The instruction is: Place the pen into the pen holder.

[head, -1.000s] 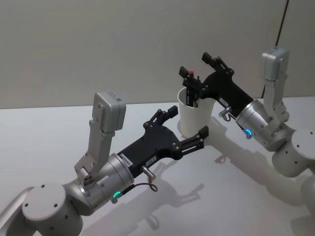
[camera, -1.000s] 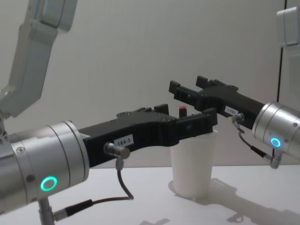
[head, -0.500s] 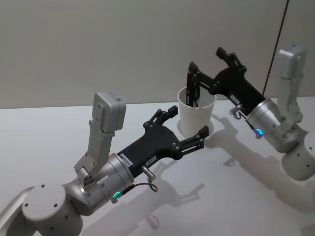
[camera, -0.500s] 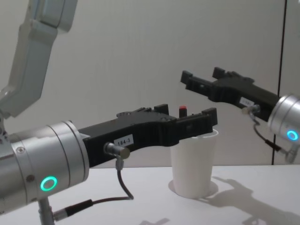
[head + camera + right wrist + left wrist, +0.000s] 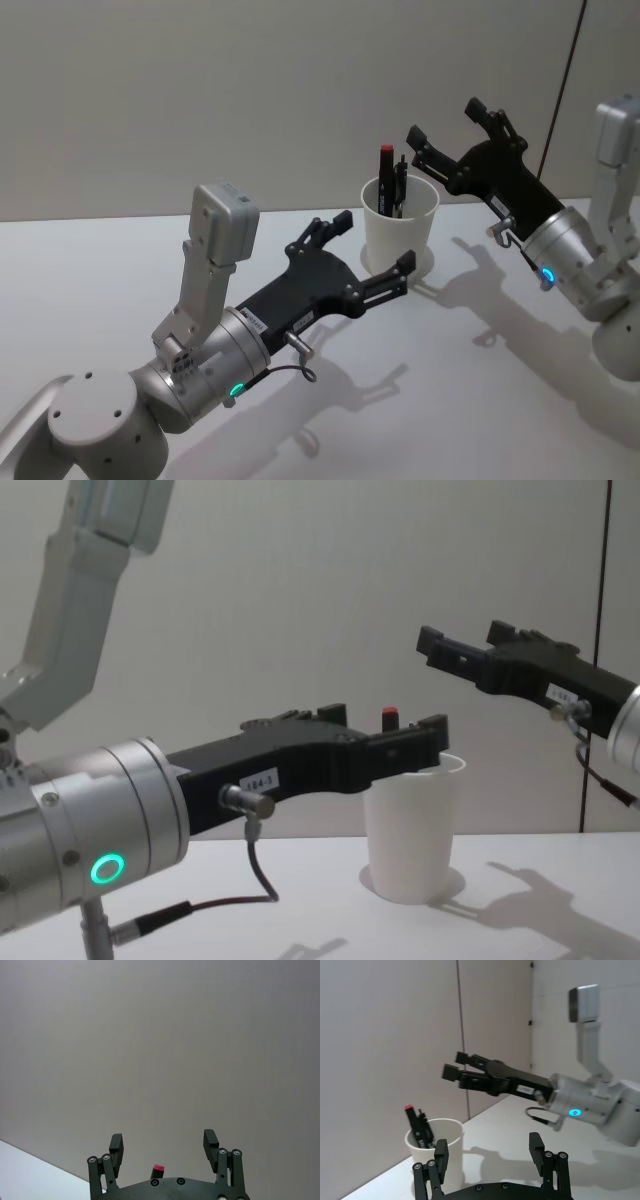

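A black pen (image 5: 385, 178) with a red cap is standing inside the tapered white paper pen holder (image 5: 398, 229), centre frame. My right gripper (image 5: 446, 123) is hovering wide open and empty at upper right; my left gripper (image 5: 372, 249) is gaping empty beside the cup's rim

Probably a lab: bare white table (image 5: 120, 260), blank wall (image 5: 200, 90).

**Four cameras around one cup**

Your head view looks down and forward over the tabletop (image 5: 120, 260) toward the cup (image 5: 399, 228). Your chest view sits lower and sees that cup (image 5: 410, 830) side-on, close behind the left arm. The left wrist view looks past its own fingers (image 5: 440, 1152) at the cup (image 5: 436, 1141). The right wrist view faces the bare wall (image 5: 160, 1035) beyond its fingers (image 5: 116, 1143).
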Tool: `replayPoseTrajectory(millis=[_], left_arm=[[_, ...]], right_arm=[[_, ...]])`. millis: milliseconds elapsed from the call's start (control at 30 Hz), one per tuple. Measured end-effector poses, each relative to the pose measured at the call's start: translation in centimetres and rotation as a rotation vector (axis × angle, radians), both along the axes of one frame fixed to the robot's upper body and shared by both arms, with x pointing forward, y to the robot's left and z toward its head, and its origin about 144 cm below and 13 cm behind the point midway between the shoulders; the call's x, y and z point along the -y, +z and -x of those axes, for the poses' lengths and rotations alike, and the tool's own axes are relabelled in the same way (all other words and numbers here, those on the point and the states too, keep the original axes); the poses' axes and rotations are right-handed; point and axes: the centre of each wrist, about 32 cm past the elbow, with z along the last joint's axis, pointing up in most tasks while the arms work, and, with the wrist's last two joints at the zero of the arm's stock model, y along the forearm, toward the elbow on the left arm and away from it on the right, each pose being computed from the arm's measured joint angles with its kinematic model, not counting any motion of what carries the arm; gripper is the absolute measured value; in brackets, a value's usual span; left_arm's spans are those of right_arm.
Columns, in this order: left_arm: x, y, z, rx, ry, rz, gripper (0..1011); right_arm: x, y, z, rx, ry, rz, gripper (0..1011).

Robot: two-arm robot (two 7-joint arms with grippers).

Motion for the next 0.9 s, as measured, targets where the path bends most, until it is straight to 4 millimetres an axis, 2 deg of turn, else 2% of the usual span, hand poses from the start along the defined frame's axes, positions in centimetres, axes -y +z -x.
replayPoseTrajectory(millis=[333,900], left_arm=[[0.0,0.0,-0.9,0.036,0.132,-0.074,1001],[0.1,0.1,-2.4,0.126,0.363,-0.191,1001]], right_arm=[[0.6,-0.4,2.1,-0.050,-0.056,0.016,1001],[1.8,-0.5,7.0,-0.146,-0.177,0.066,1001]])
